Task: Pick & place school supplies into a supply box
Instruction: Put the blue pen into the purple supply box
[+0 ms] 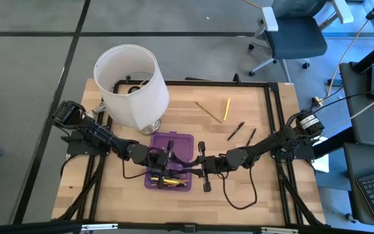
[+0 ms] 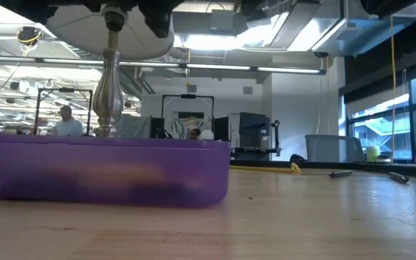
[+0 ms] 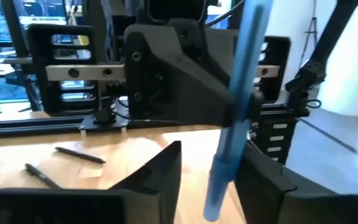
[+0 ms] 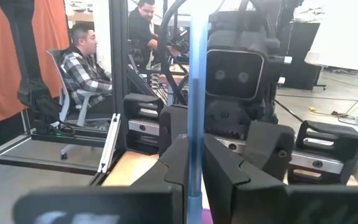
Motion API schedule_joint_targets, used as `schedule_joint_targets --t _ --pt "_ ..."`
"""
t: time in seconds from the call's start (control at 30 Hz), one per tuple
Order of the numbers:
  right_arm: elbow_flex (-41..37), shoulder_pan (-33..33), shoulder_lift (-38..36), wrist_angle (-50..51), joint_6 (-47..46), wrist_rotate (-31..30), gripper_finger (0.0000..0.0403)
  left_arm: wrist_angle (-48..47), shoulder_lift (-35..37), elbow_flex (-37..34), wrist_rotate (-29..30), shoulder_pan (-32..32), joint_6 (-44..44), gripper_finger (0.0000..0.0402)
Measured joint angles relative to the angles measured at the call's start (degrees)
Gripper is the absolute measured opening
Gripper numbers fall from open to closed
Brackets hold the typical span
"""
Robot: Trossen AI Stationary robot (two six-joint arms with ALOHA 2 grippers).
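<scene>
Both grippers meet nose to nose above the purple supply box (image 1: 174, 142), which shows in the low view as a purple wall (image 2: 103, 170). My right gripper (image 4: 194, 180) (image 1: 201, 166) is shut on a grey-blue pen (image 4: 197, 93). My left gripper (image 3: 207, 180) (image 1: 164, 161) is open, and the pen's lower end (image 3: 215, 193) stands between its fingers. Yellow items (image 1: 167, 182) lie in the box. A yellow pencil (image 1: 226, 109), a wooden pencil (image 1: 208, 110) and two dark pens (image 1: 236, 130) (image 1: 250, 136) lie flat on the table, right of and beyond the box. My right gripper pinches the pen's shaft (image 4: 196, 163) between its two fingers, coming level from the table's right, with the fingers across the pen. The pen is lifted clear above the box, standing on end. My left gripper: its fingers flank the pen's end, and whether either touches it I cannot tell.
A big white lampshade (image 1: 132, 83) on a metal stem (image 2: 108, 79) stands just beyond the box's far left corner. Black frame rails (image 1: 274, 117) border the table. Bare wood (image 1: 252, 188) lies to the near right. People sit in the room beyond (image 4: 89, 53).
</scene>
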State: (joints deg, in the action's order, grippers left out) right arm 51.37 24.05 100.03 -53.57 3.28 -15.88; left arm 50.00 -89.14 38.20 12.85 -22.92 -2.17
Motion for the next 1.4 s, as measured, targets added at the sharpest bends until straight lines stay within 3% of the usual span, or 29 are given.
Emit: schedule_joint_targets --t 0.33,0.47,0.67,0.83,1.1,1.23,1.4 --pt "0.00 0.00 0.00 1.33 0.07 0.05 0.0037 -0.51 -0.02 0.00 -1.34 -0.04 2.73 0.0028" --pt "0.00 0.02 0.00 2.45 2.43 0.04 0.0047 -1.70 -0.02 0.00 -1.32 -0.04 2.72 0.0025" --pt "0.00 0.26 -0.23 4.68 4.26 0.07 0.0117 -3.51 -0.02 0.00 -1.07 -0.02 1.23 0.0029" --pt "-0.02 0.27 -3.93 18.14 -0.99 0.12 0.0165 -9.45 0.34 0.01 -0.95 -0.64 -2.11 0.0025" --pt "-0.02 0.31 -10.42 40.70 -12.49 0.13 0.0181 -31.20 2.11 3.39 1.50 -5.14 -9.24 0.0025" --pt "-0.02 0.28 -10.84 44.49 -14.71 0.11 0.0181 -49.92 2.16 8.92 5.02 -7.42 -13.44 0.0025" --pt "-0.02 0.28 -10.84 46.12 -15.23 0.09 0.0181 -71.00 1.99 15.11 3.46 -7.85 -22.22 0.0025"
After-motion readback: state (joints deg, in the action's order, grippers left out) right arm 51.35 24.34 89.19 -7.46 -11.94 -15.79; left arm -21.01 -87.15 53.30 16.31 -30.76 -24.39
